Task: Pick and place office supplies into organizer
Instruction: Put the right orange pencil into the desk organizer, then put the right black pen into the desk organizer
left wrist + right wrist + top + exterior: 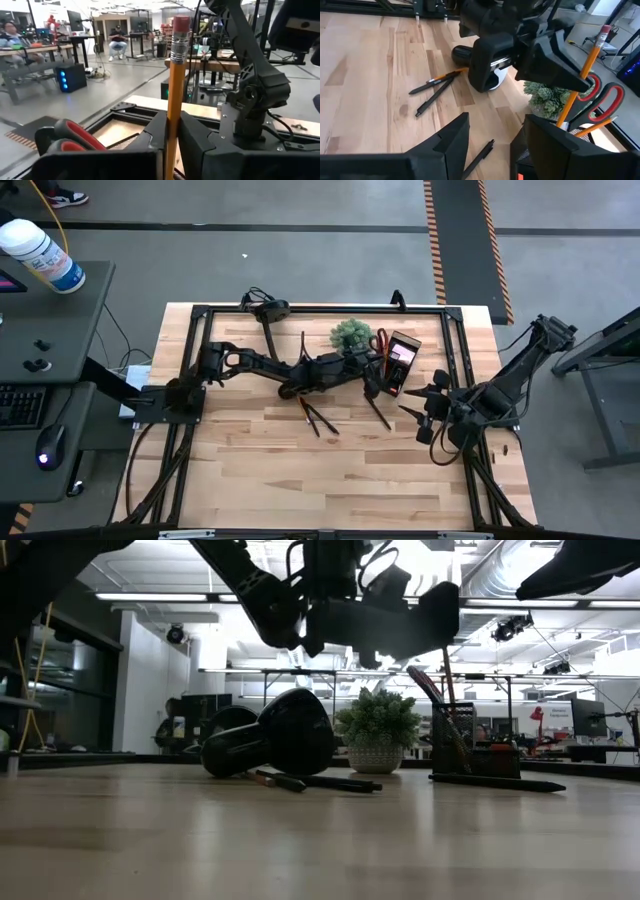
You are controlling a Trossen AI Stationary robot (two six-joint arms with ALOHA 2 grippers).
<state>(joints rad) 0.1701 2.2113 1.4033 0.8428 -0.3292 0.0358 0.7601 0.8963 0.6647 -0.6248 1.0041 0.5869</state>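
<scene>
The black organizer (pixel 403 362) stands at the table's far right, next to the green plant (pixel 350 333). Red-handled scissors (pixel 606 99) stand in it, handles up. My left gripper (pixel 172 134) hovers over the organizer, shut on an orange pencil (pixel 175 85) with a red eraser. Three dark pens lie on the wood: two crossed ones (pixel 434 89) and a single one (pixel 378 412) near the organizer. My right gripper (pixel 492 145) is open, above the table on the organizer's near right, touching nothing. My left gripper pinches the pencil's shaft (pixel 172 117) between its two fingers, well below the eraser end (pixel 180 25). The fingers lie across the pencil. It stands nearly upright, slightly tilted, eraser up. Its lower end (pixel 565 114) reaches down at the organizer and is hidden there.
The black desk lamp (pixel 270 735) lies on the table left of the plant, its round white face (pixel 496 75) under my left arm. A black frame (pixel 300 308) runs along the table's far edge. Bare wood (pixel 300 480) spreads toward the near edge. People sit at desks (pixel 117 40) beyond the table.
</scene>
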